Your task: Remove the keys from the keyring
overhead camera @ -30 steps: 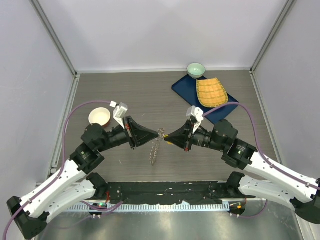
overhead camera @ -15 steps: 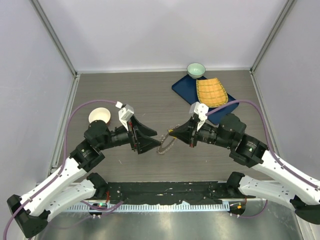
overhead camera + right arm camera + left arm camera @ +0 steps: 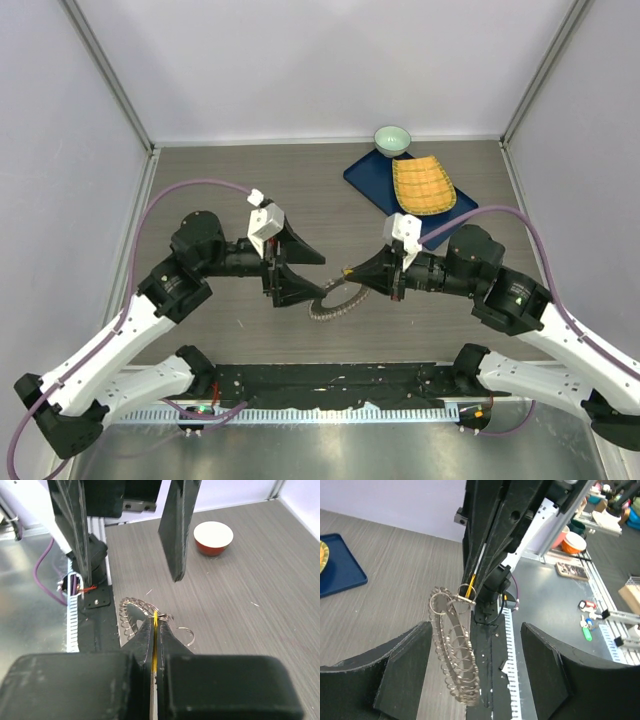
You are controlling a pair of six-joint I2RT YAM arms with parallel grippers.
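Note:
The keyring (image 3: 335, 300) is a thin metal ring fringed with small metal loops (image 3: 460, 665). It hangs above the table from my right gripper (image 3: 349, 272), which is shut on the ring's upper edge (image 3: 156, 616). In the right wrist view the loops (image 3: 131, 620) curve away to the left below the fingertips. My left gripper (image 3: 312, 267) stands open just left of the ring and does not touch it. In the left wrist view the keyring (image 3: 454, 645) dangles between and beyond my left gripper's (image 3: 475, 680) spread fingers (image 3: 400, 675).
A red bowl with a white inside (image 3: 213, 536) stands on the table behind the left gripper. At the back right are a small green bowl (image 3: 392, 139) and a blue tray (image 3: 368, 182) with a yellow woven mat (image 3: 422, 185) on it. Grey walls enclose the table.
My left gripper has opened and let go of the keyring. The ring now hangs from the right gripper alone and has swung flatter.

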